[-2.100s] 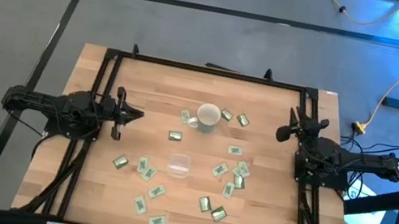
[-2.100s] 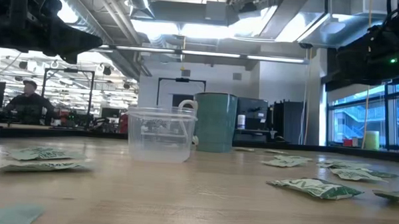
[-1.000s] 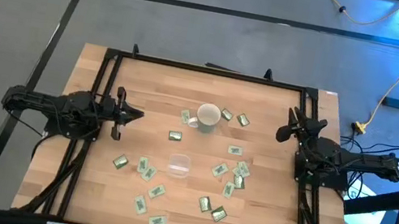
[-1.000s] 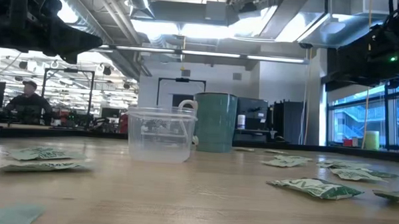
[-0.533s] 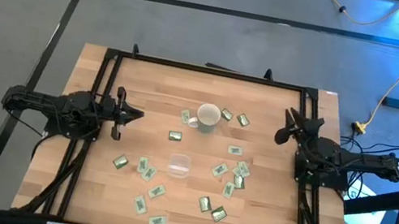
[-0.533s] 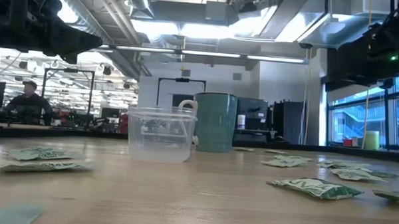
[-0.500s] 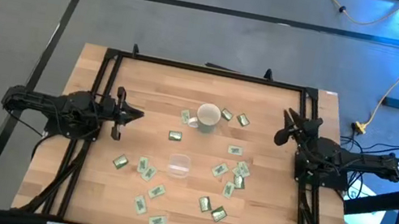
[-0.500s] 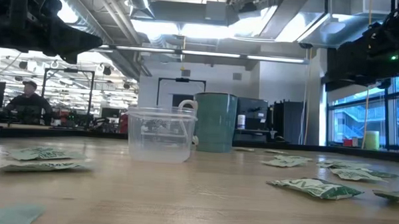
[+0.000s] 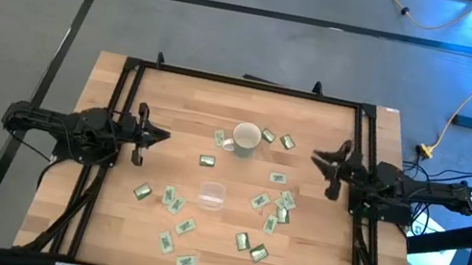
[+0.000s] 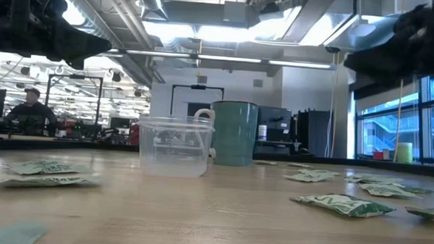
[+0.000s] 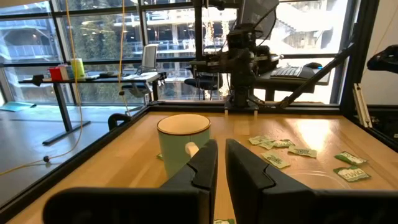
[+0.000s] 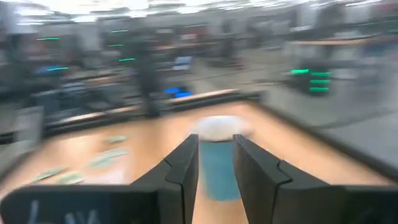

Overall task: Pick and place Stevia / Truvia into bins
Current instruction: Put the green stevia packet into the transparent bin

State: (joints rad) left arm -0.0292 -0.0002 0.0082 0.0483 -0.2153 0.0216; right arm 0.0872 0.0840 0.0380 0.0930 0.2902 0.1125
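Observation:
Several green-and-white sachets (image 9: pixel 263 202) lie flat and scattered on the wooden table, also in the low view (image 10: pixel 342 204). The clear plastic cup (image 9: pixel 211 195) stands upright at the table's middle (image 10: pixel 175 146), with the teal-green mug (image 9: pixel 245 139) just beyond it. My left gripper (image 9: pixel 164 137) hovers shut at the left side, pointing at the mug (image 11: pixel 183 140). My right gripper (image 9: pixel 324 173) hovers open at the right side, its fingers (image 12: pixel 186 162) pointing toward the mug (image 12: pixel 217 158). Neither touches anything.
A black metal frame (image 9: pixel 245 83) runs around the table's edges. Sachets cluster right of the cup (image 9: pixel 282 201) and along the near left (image 9: pixel 173 201). Bare wood lies between each gripper and the middle. A person (image 10: pixel 31 110) sits far off in the room behind.
My right gripper has swung from pointing toward the table's far edge round to pointing toward the table's left and the mug, moving inward over the table. The right wrist view is blurred by this motion. Sachets, cup and mug have stayed put.

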